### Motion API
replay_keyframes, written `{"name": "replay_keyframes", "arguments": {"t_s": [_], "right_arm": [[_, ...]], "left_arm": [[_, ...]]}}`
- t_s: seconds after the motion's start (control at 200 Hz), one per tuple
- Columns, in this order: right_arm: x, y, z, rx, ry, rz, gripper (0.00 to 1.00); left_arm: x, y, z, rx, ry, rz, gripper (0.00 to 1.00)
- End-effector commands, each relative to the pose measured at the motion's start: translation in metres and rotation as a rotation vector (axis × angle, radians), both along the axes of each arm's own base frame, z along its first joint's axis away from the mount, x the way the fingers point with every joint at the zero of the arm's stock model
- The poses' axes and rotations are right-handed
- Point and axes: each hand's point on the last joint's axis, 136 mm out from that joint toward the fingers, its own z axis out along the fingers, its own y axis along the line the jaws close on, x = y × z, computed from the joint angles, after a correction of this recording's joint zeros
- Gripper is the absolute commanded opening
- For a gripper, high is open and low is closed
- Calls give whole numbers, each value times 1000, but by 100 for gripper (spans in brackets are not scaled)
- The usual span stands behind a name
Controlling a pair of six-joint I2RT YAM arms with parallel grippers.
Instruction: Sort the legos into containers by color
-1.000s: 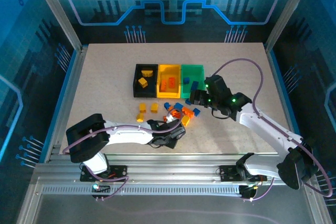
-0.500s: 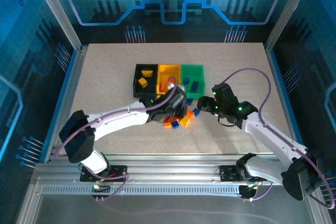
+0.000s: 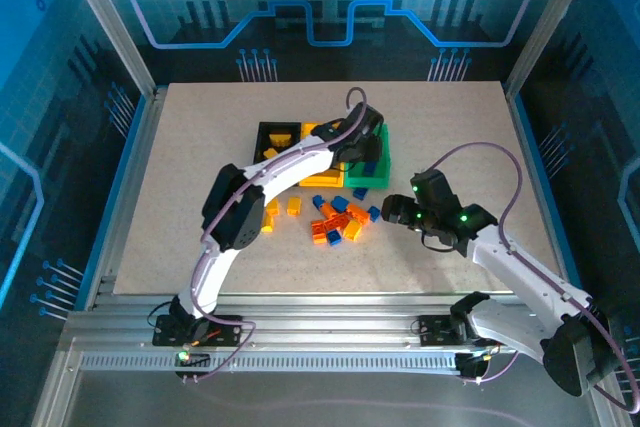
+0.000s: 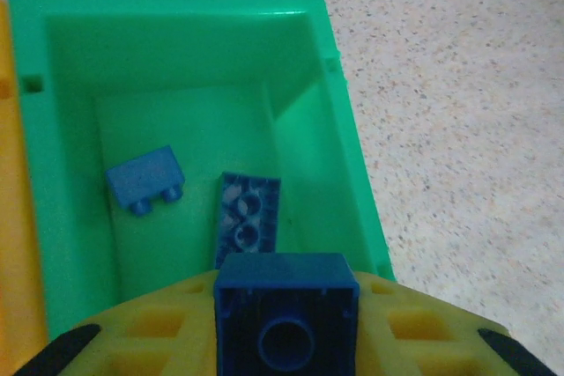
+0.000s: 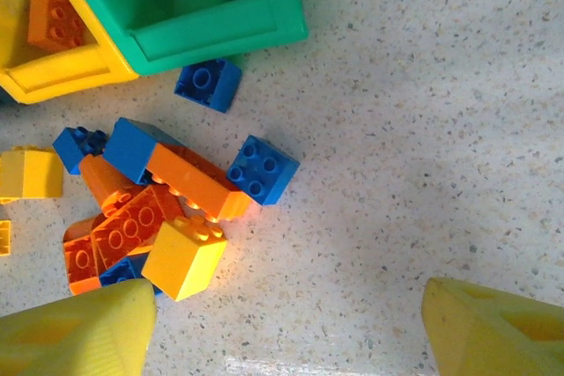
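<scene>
My left gripper (image 4: 286,328) is shut on a blue lego (image 4: 286,310) and hangs over the near end of the green container (image 4: 317,85). Two blue legos (image 4: 145,180) (image 4: 248,217) lie inside it. From above, the left gripper (image 3: 362,137) sits over the green container (image 3: 378,175), beside the yellow container (image 3: 312,179) and the black one (image 3: 259,152). A pile of orange, blue and yellow legos (image 3: 338,222) lies just in front of them. My right gripper (image 3: 392,212) stands open right of the pile (image 5: 167,209), nothing between its fingers (image 5: 79,332).
A loose blue lego (image 5: 208,84) rests against the green container's (image 5: 220,28) corner, another (image 5: 263,169) at the pile's right edge. An orange lego (image 5: 53,15) lies in the yellow container (image 5: 70,72). Three yellow legos (image 3: 280,207) lie left of the pile.
The left arm swung from the pile up to the green container with the blue lego. The right gripper drew back from that container to beside the pile.
</scene>
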Motion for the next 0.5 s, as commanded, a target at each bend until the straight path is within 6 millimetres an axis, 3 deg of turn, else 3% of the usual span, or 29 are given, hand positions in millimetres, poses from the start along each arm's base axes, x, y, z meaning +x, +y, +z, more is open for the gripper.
{"name": "replay_keyframes", "arguments": {"t_s": [0.0, 0.13, 0.275, 0.4, 0.495], "right_arm": [[-6, -1, -9, 26, 44, -9, 81], [-6, 6, -11, 43, 49, 18, 81], [-4, 15, -11, 62, 50, 65, 78], [1, 29, -9, 64, 38, 167, 67], [8, 37, -13, 33, 48, 233, 61]], "left_arm": [[3, -4, -1, 18, 45, -17, 42], [6, -11, 6, -5, 58, -25, 62], [-2, -16, 47, -97, 19, -39, 79], [-28, -14, 97, -194, -53, -75, 98], [-58, -5, 121, -260, -96, -100, 99]]}}
